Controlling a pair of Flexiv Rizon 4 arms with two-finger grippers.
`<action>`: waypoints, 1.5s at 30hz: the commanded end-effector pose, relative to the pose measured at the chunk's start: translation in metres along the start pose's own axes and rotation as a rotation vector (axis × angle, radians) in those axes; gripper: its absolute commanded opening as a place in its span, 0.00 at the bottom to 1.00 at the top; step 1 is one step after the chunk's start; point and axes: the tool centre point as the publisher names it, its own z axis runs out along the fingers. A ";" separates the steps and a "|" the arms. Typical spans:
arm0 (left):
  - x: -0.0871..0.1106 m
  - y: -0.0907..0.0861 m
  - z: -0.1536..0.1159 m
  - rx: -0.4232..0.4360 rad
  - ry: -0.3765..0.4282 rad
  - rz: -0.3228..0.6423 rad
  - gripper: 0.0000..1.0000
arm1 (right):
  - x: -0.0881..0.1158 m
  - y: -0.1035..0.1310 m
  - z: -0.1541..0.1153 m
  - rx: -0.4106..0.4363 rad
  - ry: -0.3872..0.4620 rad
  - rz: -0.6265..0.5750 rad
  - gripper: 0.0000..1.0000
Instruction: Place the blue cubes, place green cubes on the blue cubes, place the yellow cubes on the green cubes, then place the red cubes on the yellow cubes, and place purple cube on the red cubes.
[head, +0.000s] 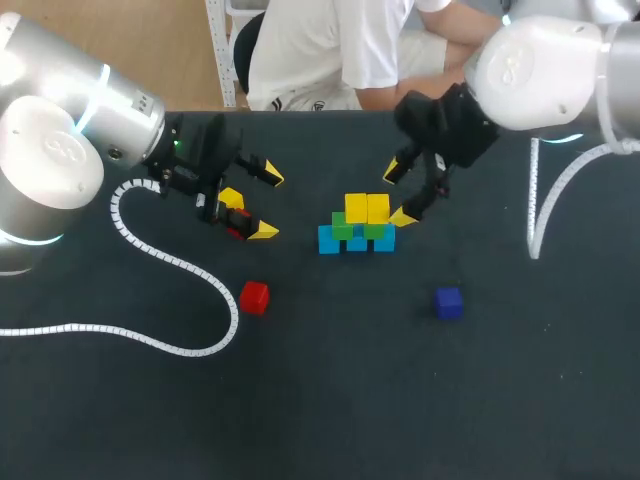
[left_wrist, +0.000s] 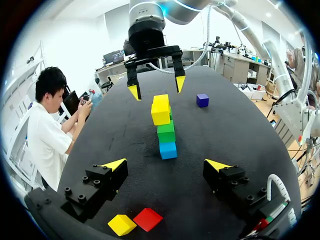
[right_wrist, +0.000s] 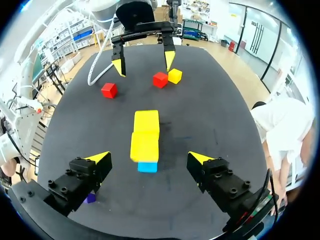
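At the table's middle stands a pyramid of cubes: a row of blue cubes (head: 329, 240), two green cubes (head: 343, 226) on them, and two yellow cubes (head: 367, 208) on top. My right gripper (head: 397, 195) hangs open just right of the yellow cubes, touching nothing. From its wrist, the yellow cubes (right_wrist: 145, 134) lie ahead of the spread fingers. My left gripper (head: 266, 203) is open to the left of the pile, over a loose yellow cube (head: 232, 198) and a red cube (head: 238, 224). Another red cube (head: 254, 297) lies front left, and a purple cube (head: 448, 302) front right.
The left arm's white coiled cable (head: 190, 275) snakes across the front left of the table, close to the loose red cube. Seen from the left wrist, the stack (left_wrist: 166, 131) stands between both grippers, with the purple cube (left_wrist: 202, 100) off to one side.
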 end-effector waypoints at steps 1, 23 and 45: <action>0.000 0.002 0.000 0.004 0.003 -0.001 1.00 | 0.020 0.007 -0.012 -0.005 -0.080 0.015 1.00; 0.000 0.002 0.000 0.004 0.003 -0.001 1.00 | 0.036 0.019 -0.048 0.051 -0.187 0.037 1.00; 0.010 0.000 -0.013 -0.017 0.076 -0.046 1.00 | 0.037 0.022 -0.049 0.055 -0.176 0.043 1.00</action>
